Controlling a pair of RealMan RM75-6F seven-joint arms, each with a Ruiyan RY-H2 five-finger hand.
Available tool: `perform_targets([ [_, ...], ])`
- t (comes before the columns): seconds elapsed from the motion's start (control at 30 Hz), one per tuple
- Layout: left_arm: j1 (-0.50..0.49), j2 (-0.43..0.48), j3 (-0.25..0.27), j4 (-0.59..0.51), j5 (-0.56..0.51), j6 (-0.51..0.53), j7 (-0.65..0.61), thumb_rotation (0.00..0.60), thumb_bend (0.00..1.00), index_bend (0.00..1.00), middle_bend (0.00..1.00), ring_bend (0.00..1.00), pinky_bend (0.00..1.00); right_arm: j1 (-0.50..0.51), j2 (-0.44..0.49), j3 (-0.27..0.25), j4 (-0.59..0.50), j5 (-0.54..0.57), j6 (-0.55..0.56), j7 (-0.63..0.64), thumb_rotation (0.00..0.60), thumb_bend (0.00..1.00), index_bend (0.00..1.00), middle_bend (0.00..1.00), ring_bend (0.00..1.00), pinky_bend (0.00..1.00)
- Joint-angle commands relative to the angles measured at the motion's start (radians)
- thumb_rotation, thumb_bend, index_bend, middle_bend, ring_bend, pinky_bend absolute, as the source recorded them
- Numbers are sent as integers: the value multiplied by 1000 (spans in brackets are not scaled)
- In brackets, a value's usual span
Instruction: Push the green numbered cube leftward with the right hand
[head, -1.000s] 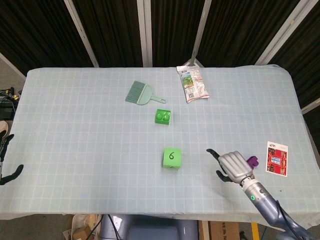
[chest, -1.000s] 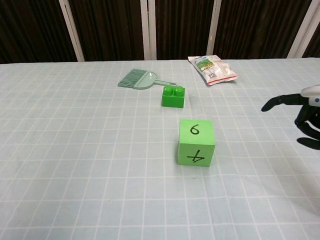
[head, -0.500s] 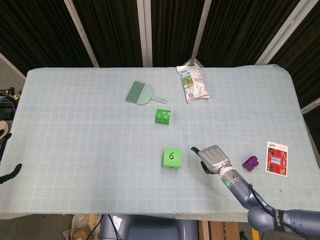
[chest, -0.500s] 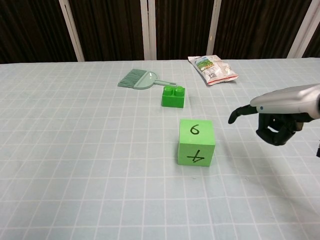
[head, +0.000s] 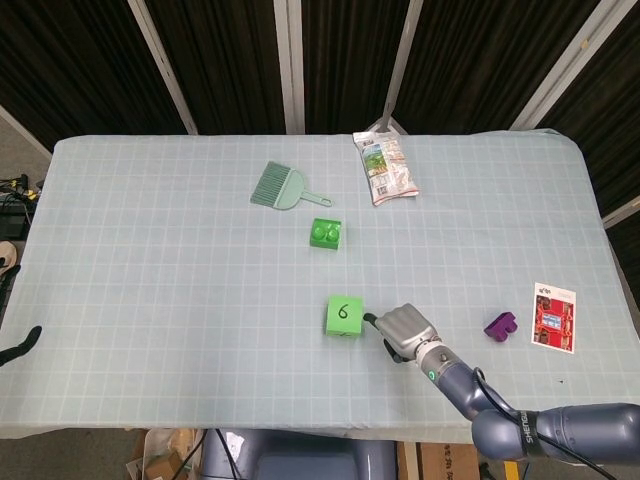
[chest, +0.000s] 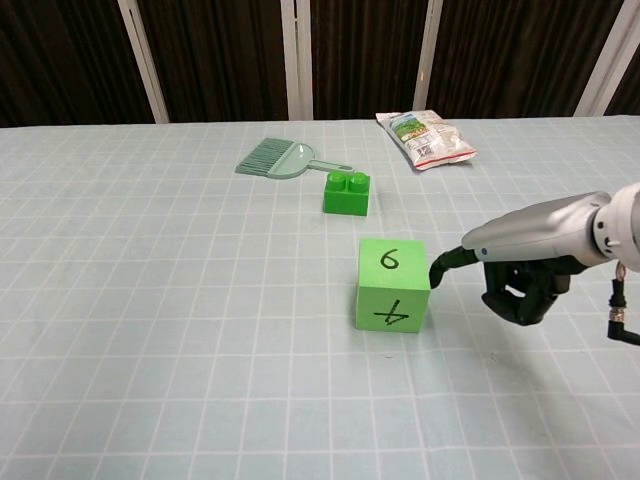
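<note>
The green cube (head: 343, 316) (chest: 392, 284) sits near the table's front middle, with a 6 on top and a 4 on its near face. My right hand (head: 405, 330) (chest: 520, 265) is low over the cloth just right of it. One outstretched fingertip (chest: 437, 272) touches the cube's right side, and the other fingers curl under the palm, holding nothing. Only a dark sliver of my left hand (head: 18, 346) shows at the left edge of the head view, off the table; how its fingers lie is not visible.
A green two-stud brick (head: 325, 234) (chest: 346, 192) lies behind the cube. Farther back are a small teal brush (head: 278, 186) (chest: 280, 160) and a snack bag (head: 385, 167) (chest: 424, 139). A purple piece (head: 500, 325) and a printed card (head: 554, 316) lie to the right.
My right hand has slid leftward from beside the purple piece until a fingertip meets the cube's right side. The cube has not visibly moved.
</note>
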Motion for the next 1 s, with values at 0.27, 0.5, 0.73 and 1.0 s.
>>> perform_targets([
  [0.27, 1, 4, -4, -4, -15, -4, -1, 600, 335, 110, 3, 0, 67, 53, -28, -22, 21, 43, 57, -4, 600, 732, 163, 810, 796, 669],
  [0.5, -1, 3, -5, -5, -19, -8, 6, 600, 335, 110, 3, 0, 67, 98, -28, -30, 29, 104, 64, -6, 600, 733, 163, 810, 796, 669],
  [0.73, -1, 1, -5, -6, -19, -5, 10, 600, 335, 110, 3, 0, 67, 131, -21, -26, 24, 132, 40, 19, 600, 743, 164, 810, 796, 669],
  [1.0, 0, 1, -7, -5, -21, -4, 10, 600, 335, 109, 2, 0, 67, 148, -28, -30, 24, 102, 32, 46, 600, 746, 164, 810, 796, 669],
])
